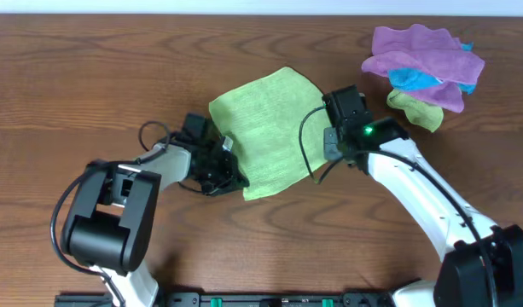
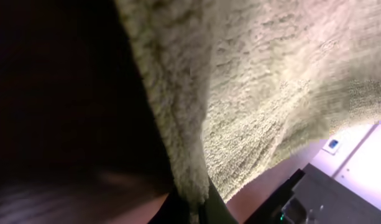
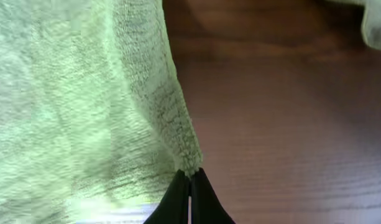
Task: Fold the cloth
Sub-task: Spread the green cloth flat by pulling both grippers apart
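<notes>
- one wooden table (image 1: 90, 68) carries everything; a pile of purple and blue cloths (image 1: 423, 55) sits well apart, far right.
- the cloth (image 1: 265, 128) lies mid-table between both arms; it looks light, limp and fuzzy, so it is best held at edges or corners.
- left gripper (image 1: 231, 176) pinches its near-left corner.
- right gripper (image 3: 190, 177), fingers pressed together, nips its right edge.

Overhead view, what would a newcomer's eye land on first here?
The bright lime-green cloth in the middle of the wooden table stands out first. Both arms are on it: the left gripper is shut on its left edge and the right gripper is pinched on its right edge. Next comes the heap of purple, blue and olive cloths at the far right.
</notes>
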